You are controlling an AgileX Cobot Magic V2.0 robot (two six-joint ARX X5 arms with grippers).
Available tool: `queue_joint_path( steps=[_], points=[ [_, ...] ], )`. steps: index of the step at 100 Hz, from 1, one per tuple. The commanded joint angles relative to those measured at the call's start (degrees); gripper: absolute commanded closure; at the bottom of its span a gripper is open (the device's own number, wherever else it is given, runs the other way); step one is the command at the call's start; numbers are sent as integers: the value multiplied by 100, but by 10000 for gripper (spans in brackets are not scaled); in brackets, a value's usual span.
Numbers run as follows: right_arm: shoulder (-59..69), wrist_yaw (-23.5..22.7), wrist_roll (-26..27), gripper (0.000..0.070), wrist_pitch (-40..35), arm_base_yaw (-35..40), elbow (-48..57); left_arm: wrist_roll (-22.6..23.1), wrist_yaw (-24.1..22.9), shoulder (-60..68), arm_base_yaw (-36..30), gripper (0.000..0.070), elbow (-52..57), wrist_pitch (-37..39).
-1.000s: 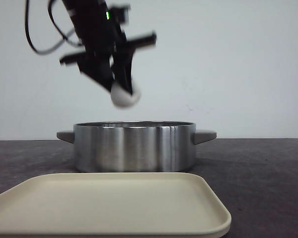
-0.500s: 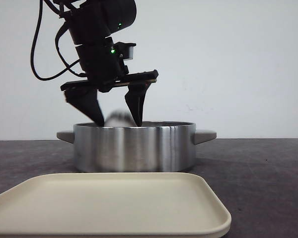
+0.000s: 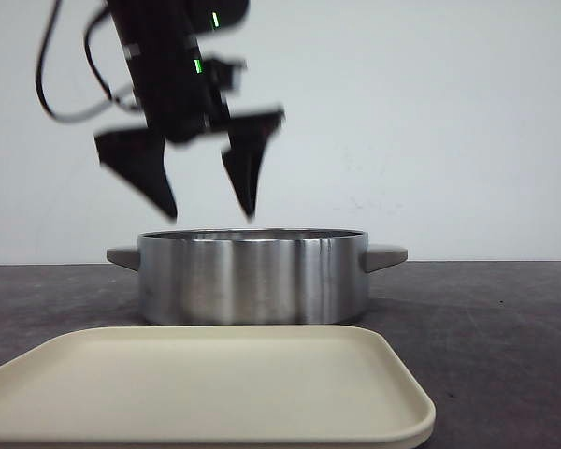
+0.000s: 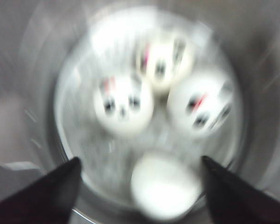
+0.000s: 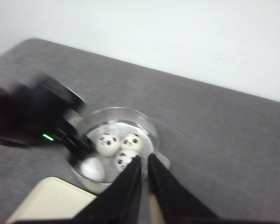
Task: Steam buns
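Note:
Several white buns lie inside the steel pot (image 3: 252, 276). Three show panda faces (image 4: 123, 105) (image 4: 164, 60) (image 4: 200, 105). A fourth bun (image 4: 165, 189) shows only plain white, below the open span of my left gripper (image 4: 141, 161). In the front view the left gripper (image 3: 211, 217) hangs open and empty just above the pot's rim, blurred by motion. My right gripper (image 5: 144, 157) is high above the table with its fingers close together and nothing between them. From there the buns (image 5: 107, 142) show in the pot (image 5: 151, 128) beside the left arm (image 5: 32, 112).
A cream tray (image 3: 206, 383) lies in front of the pot, near the table's front edge; it also shows in the right wrist view (image 5: 51, 200). The pot has a grey handle on each side (image 3: 385, 254). Dark grey tabletop surrounds it.
A second ago my left gripper held a white bun above the pot. It came down to the rim, opened and let the bun go, and has now risen, open and empty.

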Motion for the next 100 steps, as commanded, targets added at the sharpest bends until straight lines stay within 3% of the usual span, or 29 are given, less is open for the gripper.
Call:
queue_joint_path(
  steps=[1, 18, 33, 57, 75, 100],
  points=[
    [26, 146, 50, 683, 168, 68, -127, -44, -31, -531, -50, 426, 190, 72],
    [-345, 214, 50, 683, 1211, 68, -1318, -44, -28, -1976, -52, 700, 188, -153],
    [-905, 68, 42, 683, 2789, 68, -2868, 66, -28, -3235, -223, 700, 184, -573],
    [-1528, -656, -413, 683, 5447, 68, -4824, 151, -79, -4642, -376, 700, 98, -946],
    [-1486, -634, -396, 683, 5821, 68, -4918, 164, -481, -4900, -376, 700, 98, -1156],
    [-1486, -623, -398, 683, 6081, 66, -4916, 164, -494, -4887, -376, 700, 98, -1327]
  ],
)
